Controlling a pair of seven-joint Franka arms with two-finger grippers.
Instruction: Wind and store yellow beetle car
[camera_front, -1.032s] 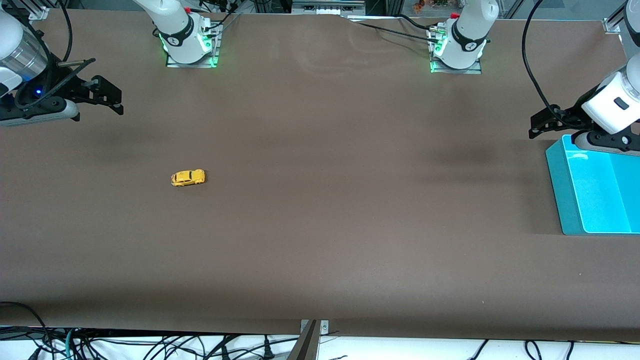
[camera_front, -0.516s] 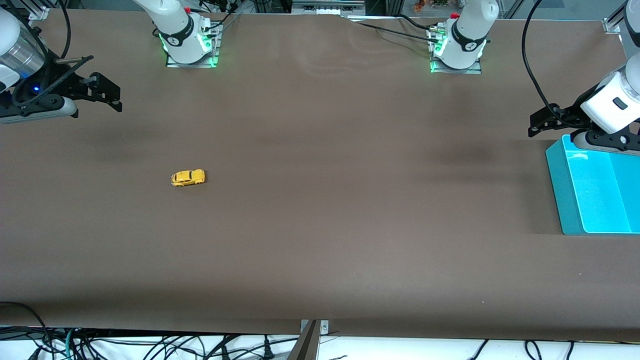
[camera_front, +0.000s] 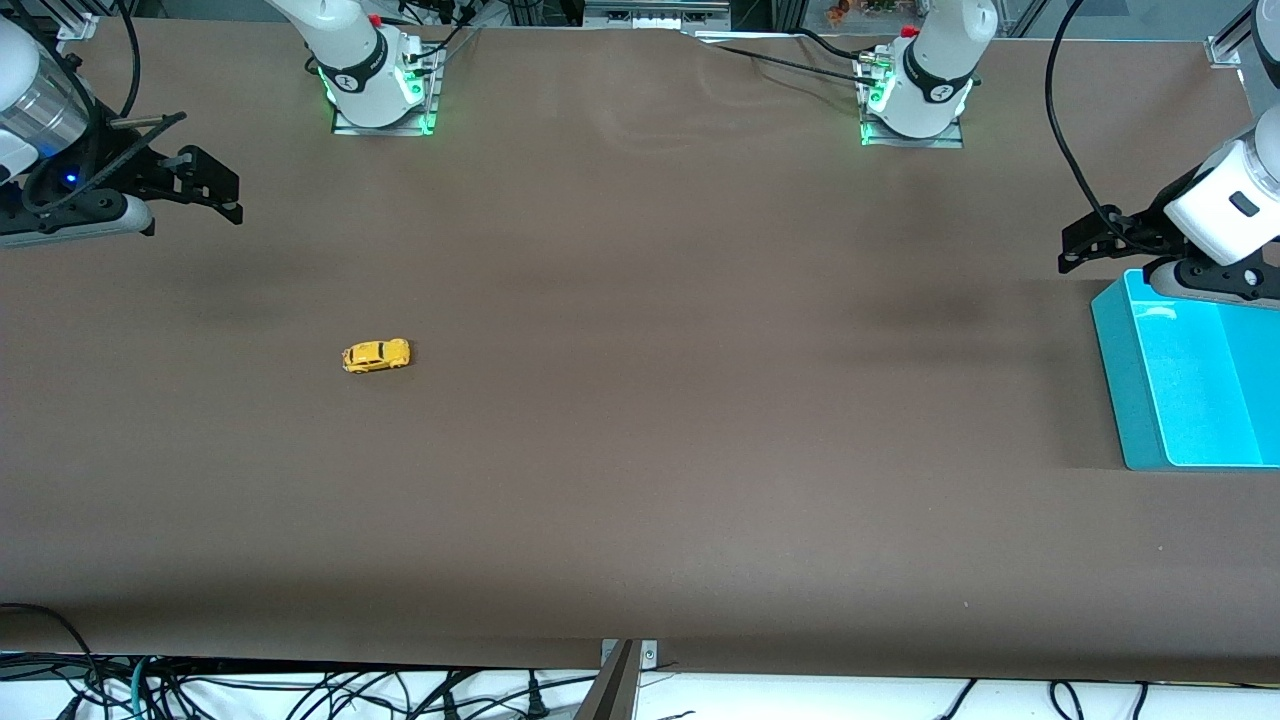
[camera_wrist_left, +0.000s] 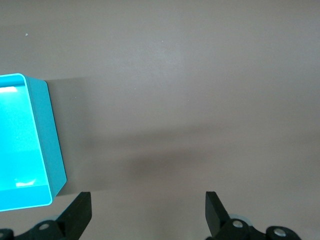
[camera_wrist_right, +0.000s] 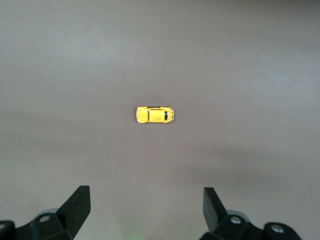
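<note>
The yellow beetle car (camera_front: 376, 355) stands alone on the brown table toward the right arm's end; it also shows in the right wrist view (camera_wrist_right: 155, 114). My right gripper (camera_front: 215, 190) hangs open and empty in the air at that end of the table, well apart from the car; its fingertips (camera_wrist_right: 80, 200) frame bare table. My left gripper (camera_front: 1080, 245) is open and empty at the left arm's end, high over the table beside the turquoise bin (camera_front: 1190, 375), with its fingertips (camera_wrist_left: 82, 205) wide apart.
The turquoise bin (camera_wrist_left: 30, 145) is empty, sitting at the table's edge at the left arm's end. The two arm bases (camera_front: 380, 80) stand along the table's back edge. Cables hang below the table's front edge (camera_front: 300, 690).
The right gripper has drifted slightly up and toward its end of the table. The left gripper has barely shifted. The car has not moved.
</note>
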